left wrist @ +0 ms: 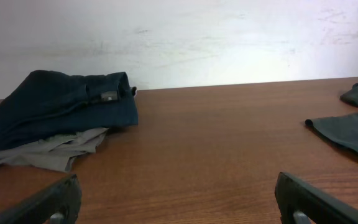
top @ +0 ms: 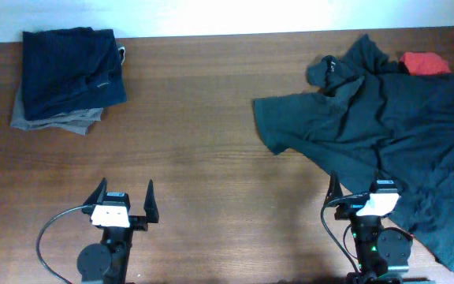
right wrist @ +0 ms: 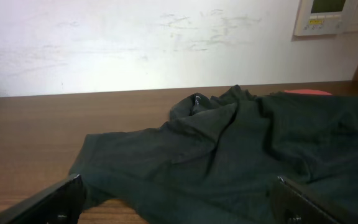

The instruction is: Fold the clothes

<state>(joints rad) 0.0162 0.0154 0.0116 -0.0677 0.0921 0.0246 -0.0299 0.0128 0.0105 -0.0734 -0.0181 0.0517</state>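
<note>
Brown wooden table [top: 211,118] under a white wall: at far left a folded navy garment [top: 69,67] lies on a grey one [top: 53,122]. Left gripper [top: 126,189] stands wide open and empty over bare wood. Right gripper [top: 357,185], equally wide and empty, sits at the near edge of the crumpled charcoal T-shirt [top: 385,118]. A red T-shirt [top: 426,63] peeks out behind.

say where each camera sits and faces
Overhead: above the brown wooden table, looking down at an angle; both arms, open left claw and right claw, at the bottom edge.
Left wrist: low over the table, facing the white wall and folded navy-and-grey fabric stack; own fingers below.
Right wrist: same, facing the crumpled charcoal-black fabric T-shirt; own fingers below.
Both wrists share that T-shirt.
</note>
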